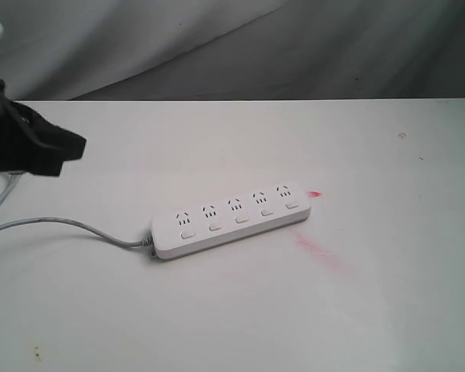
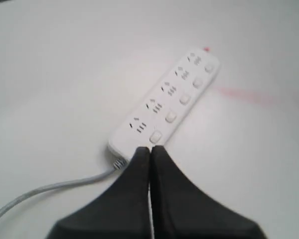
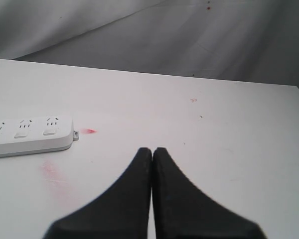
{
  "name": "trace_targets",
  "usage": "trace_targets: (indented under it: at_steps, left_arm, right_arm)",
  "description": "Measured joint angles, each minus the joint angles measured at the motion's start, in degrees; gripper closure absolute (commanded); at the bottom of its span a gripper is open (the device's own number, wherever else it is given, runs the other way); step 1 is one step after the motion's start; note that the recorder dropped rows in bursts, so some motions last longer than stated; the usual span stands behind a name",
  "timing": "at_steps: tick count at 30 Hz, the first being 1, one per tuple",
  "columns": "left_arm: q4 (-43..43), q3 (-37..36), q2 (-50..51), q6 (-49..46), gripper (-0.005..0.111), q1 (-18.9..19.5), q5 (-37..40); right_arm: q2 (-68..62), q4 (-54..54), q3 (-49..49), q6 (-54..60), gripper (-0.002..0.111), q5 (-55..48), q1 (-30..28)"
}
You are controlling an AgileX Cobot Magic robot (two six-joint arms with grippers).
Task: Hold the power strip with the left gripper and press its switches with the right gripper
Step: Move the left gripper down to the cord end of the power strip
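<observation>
Power strip (image 1: 232,219) lies unheld, central on the bench (image 1: 372,310), cord (image 1: 62,222) trailing to the left edge. Left gripper (image 2: 150,149), jaws together, points at its corded end, presumably to pin it. Right gripper (image 3: 152,149), likewise closed, sits off the opposite end, suited to pressing.

Left hand (image 2: 150,148) and right hand (image 3: 152,149), both empty, jaws tight together, tips free.

Soft even light, faint shadows, slight blur
</observation>
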State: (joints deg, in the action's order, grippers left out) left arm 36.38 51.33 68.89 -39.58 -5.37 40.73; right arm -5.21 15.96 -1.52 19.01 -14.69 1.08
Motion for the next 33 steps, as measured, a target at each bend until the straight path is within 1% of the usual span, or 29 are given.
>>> trace_targets:
  at_steps: [4, 9, 12, 15, 17, 21, 25, 27, 29, 33]
  left_arm:
    - [0.12, 0.0, 5.5, -7.51, 0.107, 0.0, 2.07]
    - [1.55, 0.0, 12.57, -12.31, 0.107, -0.55, -0.25]
    - [1.71, 0.0, 16.56, -18.66, 0.107, -2.81, -0.67]
    - [1.5, 0.0, 19.93, -26.76, 0.107, -5.86, -0.48]
    - [1.5, 0.0, 21.48, -30.08, 0.107, -7.7, -1.18]
    - [1.73, 0.0, 23.13, -32.21, 0.107, -9.75, -3.45]
    - [1.84, 0.0, 23.82, -32.5, 0.105, -9.9, -4.26]
    - [1.84, 0.0, 23.91, -32.6, 0.102, -9.9, -4.39]
    - [1.84, 0.0, 23.91, -32.6, 0.097, -9.94, -4.62]
    - [1.84, 0.0, 23.91, -32.6, 0.075, -9.94, -4.62]
  right_arm:
    - [0.0, 0.0, 0.0, 0.0, 0.108, 0.0, 0.0]
    - [0.0, 0.0, 0.0, 0.0, 0.108, 0.0, 0.0]
    - [0.0, 0.0, 0.0, 0.0, 0.108, 0.0, 0.0]
    - [0.0, 0.0, 0.0, 0.0, 0.108, 0.0, 0.0]
    - [0.0, 0.0, 0.0, 0.0, 0.108, 0.0, 0.0]
    - [0.0, 0.0, 0.0, 0.0, 0.108, 0.0, 0.0]
    - [0.0, 0.0, 0.0, 0.0, 0.108, 0.0, 0.0]
    - [0.0, 0.0, 0.0, 0.0, 0.108, 0.0, 0.0]
    - [0.0, 0.0, 0.0, 0.0, 0.108, 0.0, 0.0]
    - [0.0, 0.0, 0.0, 0.0, 0.108, 0.0, 0.0]
